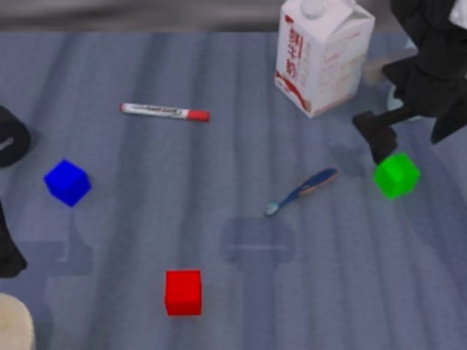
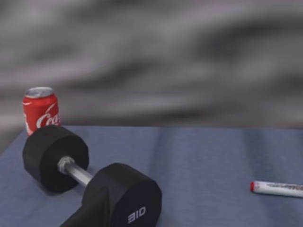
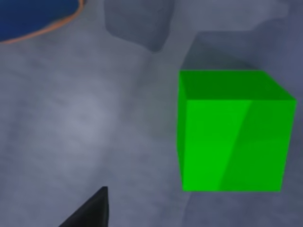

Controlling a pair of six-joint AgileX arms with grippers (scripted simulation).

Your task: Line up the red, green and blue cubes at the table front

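right gripper (image 1: 387,149) low at the table's (image 1: 241,168) right side, just beside the green cube (image 1: 397,175), fingers spread with the cube not between them; one dark fingertip (image 3: 92,210) apart from the cube in the right wrist view. blue cube (image 1: 67,181) far left, red cube (image 1: 183,292) at the front left of centre. spoon (image 1: 301,191) between red and green. left arm parked at the left edge, fingers: cannot tell

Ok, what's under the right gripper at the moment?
The green cube sits on the table just below and beside the right gripper. The right wrist view shows the cube standing free, with nothing on top. Its underside is hidden.
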